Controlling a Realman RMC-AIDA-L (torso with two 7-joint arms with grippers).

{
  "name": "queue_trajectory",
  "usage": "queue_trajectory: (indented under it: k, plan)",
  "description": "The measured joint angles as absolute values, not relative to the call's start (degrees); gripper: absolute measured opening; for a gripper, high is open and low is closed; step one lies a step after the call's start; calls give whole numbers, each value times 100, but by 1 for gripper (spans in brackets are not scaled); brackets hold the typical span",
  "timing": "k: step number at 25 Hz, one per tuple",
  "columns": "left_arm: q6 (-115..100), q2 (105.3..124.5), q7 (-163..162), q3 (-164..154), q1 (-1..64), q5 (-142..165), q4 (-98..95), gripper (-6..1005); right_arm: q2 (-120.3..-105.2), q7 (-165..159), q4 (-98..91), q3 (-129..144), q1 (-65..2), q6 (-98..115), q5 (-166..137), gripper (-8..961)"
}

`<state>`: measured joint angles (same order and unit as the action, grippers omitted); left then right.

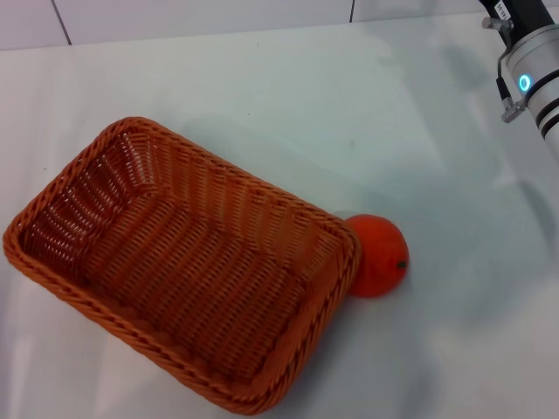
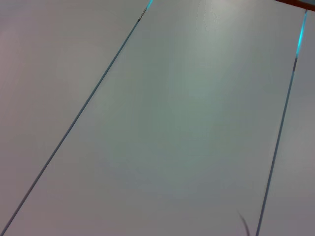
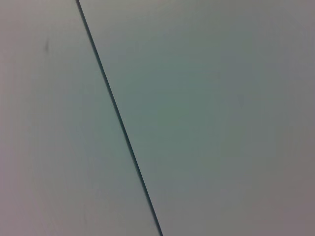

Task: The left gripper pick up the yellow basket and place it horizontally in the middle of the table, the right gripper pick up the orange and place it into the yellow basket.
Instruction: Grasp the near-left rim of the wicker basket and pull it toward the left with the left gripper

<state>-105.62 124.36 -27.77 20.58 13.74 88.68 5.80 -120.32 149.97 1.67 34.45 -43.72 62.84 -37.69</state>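
Note:
The yellow basket (image 1: 175, 262), a large orange-brown woven wicker basket, lies diagonally on the white table (image 1: 349, 105) at the left and middle of the head view, and it is empty. The orange (image 1: 380, 256) rests on the table outside the basket, touching its right corner. My right gripper (image 1: 517, 10) is high at the far right, well away from the orange; only its black base with a white label shows, on the silver arm with the blue ring light (image 1: 524, 83). Of my left gripper only a thin dark tip (image 2: 244, 225) shows in the left wrist view.
The left wrist view shows only white panels with thin dark seams (image 2: 74, 123). The right wrist view shows the same, with one seam (image 3: 118, 118). A white tiled wall (image 1: 175, 17) runs behind the table's far edge.

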Motion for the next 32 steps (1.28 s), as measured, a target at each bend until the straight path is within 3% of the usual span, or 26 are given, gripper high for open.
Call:
queue_trajectory:
  k: [24,29,32]
  plan:
    - [-10605,12406,-2976,2110,1410,8844,525,869,-12032,14911,176,3451,-4363,6276,-3770,930]
    - [-10549,12295,-4909,1641,1649,8875,-621,862,-12032,14810,176,3446,-4327,6275,-3763,930]
    - [-10488,12051,-6290,668,1805,8878,-1607,858,-12032,14786,176,3445,-4315,6275,-3765,930]
